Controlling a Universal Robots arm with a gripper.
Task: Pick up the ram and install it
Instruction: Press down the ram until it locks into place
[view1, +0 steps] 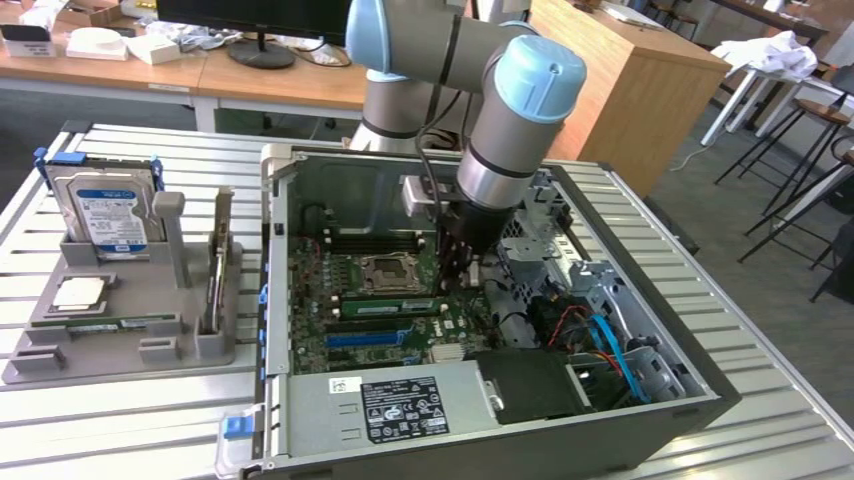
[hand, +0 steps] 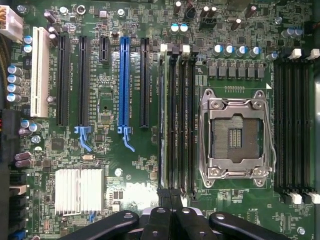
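The ram (view1: 387, 306) is a green stick with a white label. It stands on edge in a memory slot of the motherboard, beside the empty processor socket (view1: 384, 268), inside the open computer case (view1: 274, 300). In the wrist view the ram (hand: 162, 115) shows edge-on in the slot farthest from the socket (hand: 236, 135). My gripper (view1: 461, 283) reaches down into the case just past one end of the stick. Its fingertips (hand: 170, 197) are pressed together, shut, with nothing between them, right at the end of the ram's slot.
A grey holder (view1: 120, 340) on the slatted table at the exterior view's left carries a hard drive (view1: 107, 205), a square silver chip (view1: 80, 292) and a thin board on edge (view1: 216, 265). Drive cages and cables (view1: 601, 330) crowd the case's right side.
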